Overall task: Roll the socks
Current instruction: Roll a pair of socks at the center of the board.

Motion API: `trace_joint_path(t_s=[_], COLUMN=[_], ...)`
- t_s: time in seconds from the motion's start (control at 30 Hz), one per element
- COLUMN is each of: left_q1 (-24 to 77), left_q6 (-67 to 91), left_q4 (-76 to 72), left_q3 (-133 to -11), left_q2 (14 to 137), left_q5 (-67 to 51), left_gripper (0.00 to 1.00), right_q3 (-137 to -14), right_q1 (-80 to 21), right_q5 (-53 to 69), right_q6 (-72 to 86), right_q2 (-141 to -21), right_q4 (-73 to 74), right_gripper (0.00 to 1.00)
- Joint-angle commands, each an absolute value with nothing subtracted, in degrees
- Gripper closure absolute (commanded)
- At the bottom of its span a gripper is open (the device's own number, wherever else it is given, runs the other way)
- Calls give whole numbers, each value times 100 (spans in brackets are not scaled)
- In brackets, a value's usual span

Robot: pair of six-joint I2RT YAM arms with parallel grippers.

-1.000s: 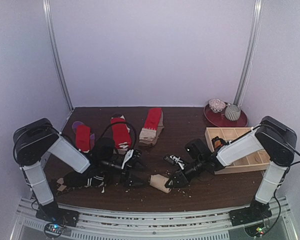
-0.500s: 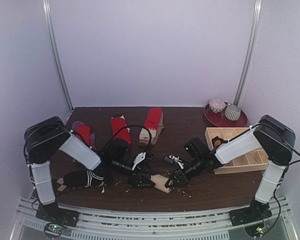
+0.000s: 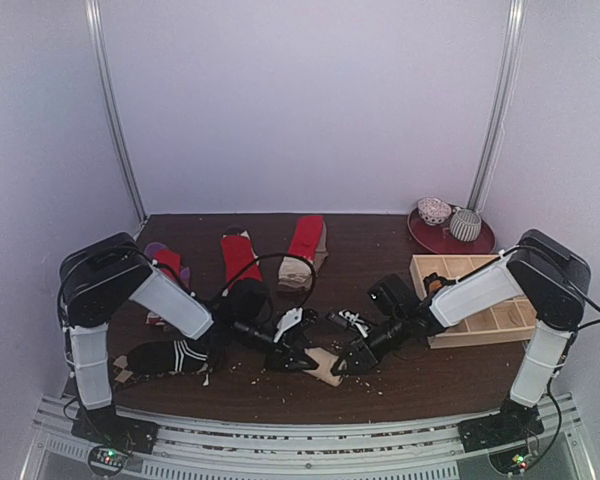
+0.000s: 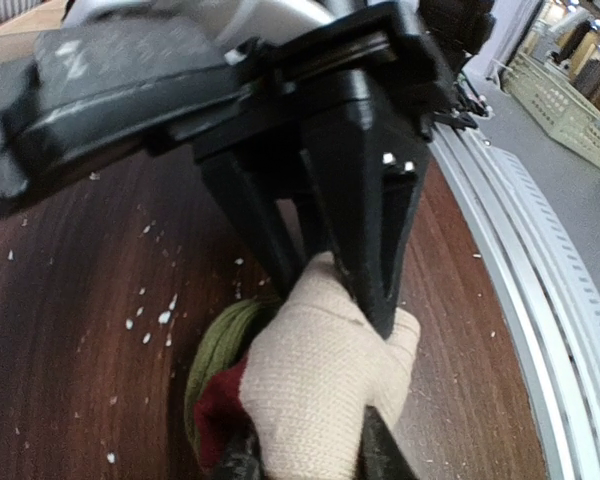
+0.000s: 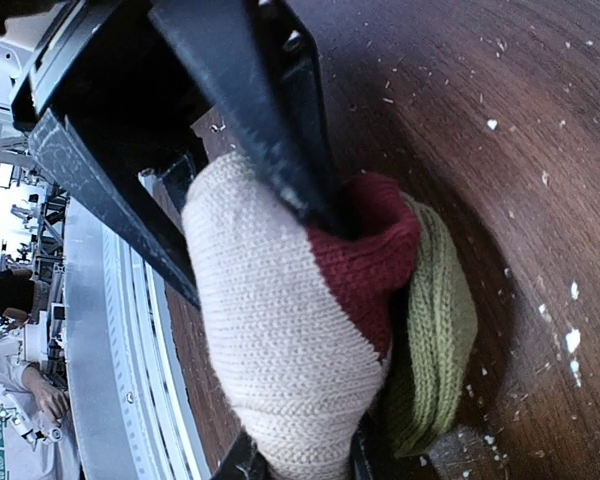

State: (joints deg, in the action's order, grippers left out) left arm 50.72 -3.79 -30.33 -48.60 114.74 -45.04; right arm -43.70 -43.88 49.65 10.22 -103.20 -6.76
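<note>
The beige sock [image 3: 327, 366], banded red and green, lies rolled near the table's front middle. My left gripper [image 3: 300, 354] is at its left end and my right gripper [image 3: 350, 361] at its right end. In the left wrist view, my left gripper [image 4: 310, 455] has its fingers pressed against both sides of the beige sock [image 4: 310, 390], with the right gripper's fingers [image 4: 365, 220] pinching it from the far side. The right wrist view has my right gripper [image 5: 305, 460] shut on the roll [image 5: 280, 330]. A black striped sock [image 3: 170, 355] lies at the front left.
Red socks with beige cuffs [image 3: 238, 258] [image 3: 305, 238] [image 3: 167, 265] lie across the back left. A pale wooden compartment tray [image 3: 450, 262] stands at the right, a red plate [image 3: 425, 240] with two bowls behind it. White crumbs are scattered around the roll.
My left arm has moved slightly right to the beige roll, and its jaws have closed in on the roll. The right gripper has kept its hold in place.
</note>
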Motion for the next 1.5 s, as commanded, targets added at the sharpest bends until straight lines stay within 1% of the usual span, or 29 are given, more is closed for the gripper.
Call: trace_joint_path(t_s=[0.0, 0.03, 0.13, 0.3, 0.33, 0.37, 0.47, 0.57, 0.63, 0.77, 0.9, 1.1, 1.3, 1.4, 1.47], left_q1=[5299, 5333, 5393, 5396, 5398, 5397, 5401, 5396, 5393, 5396, 5389, 5390, 5388, 5392, 5388], left_q6=[-430, -411, -258, 456, 639, 773, 1141, 1412, 1481, 1448, 1361, 1305, 1269, 1257, 1257], left_q4=[-2615, -2536, -2290, -1903, -1823, -1772, -1724, -1806, -1750, -1433, -1166, -1034, -994, -1002, -1010], left_q3=[-5127, -5143, -5102, -4724, -4585, -4473, -4111, -3820, -3757, -3864, -4022, -4130, -4147, -4140, -4140], left_q2=[11760, 11794, 11813, 11738, 11746, 11769, 11839, 11908, 11946, 11974, 12009, 12089, 12089, 12101, 12110], left_q5=[-4425, -4387, -4199, -3909, -3829, -3785, -3654, -3677, -3676, -3668, -3650, -3682, -3697, -3681, -3676], left_gripper=[93, 100, 100, 100, 100, 100, 100, 100, 100, 100, 100, 100, 100, 100, 100], right_q3=[-4064, -4069, -4091, -4193, -4224, -4247, -4330, -4319, -4214, -3805, -3438, -3254, -3245, -3257, -3281], right_q1=[-4391, -4386, -4378, -4362, -4360, -4361, -4377, -4446, -4557, -4951, -5479, -5770, -5831, -5892, -5936], right_q5=[3996, 3999, 3948, 3699, 3587, 3428, 2835, 2102, 1658, 1335, 970, 962, 1015, 1203, 1286], right_q6=[928, 916, 914, 929, 957, 984, 1009, 816, 601, 184, -83, 218, 317, 412, 466], right_q2=[-10797, -10797, -10736, -10450, -10353, -10249, -9798, -9027, -8572, -7900, -7777, -8280, -8564, -8698, -8791], right_q4=[726, 741, 744, 672, 612, 518, 276, -45, -285, -849, -1298, -1787, -1991, -2137, -2162], right_gripper=[80, 79, 78, 76, 70, 67, 65, 53, 50, 43, 36, 32, 29, 30, 35])
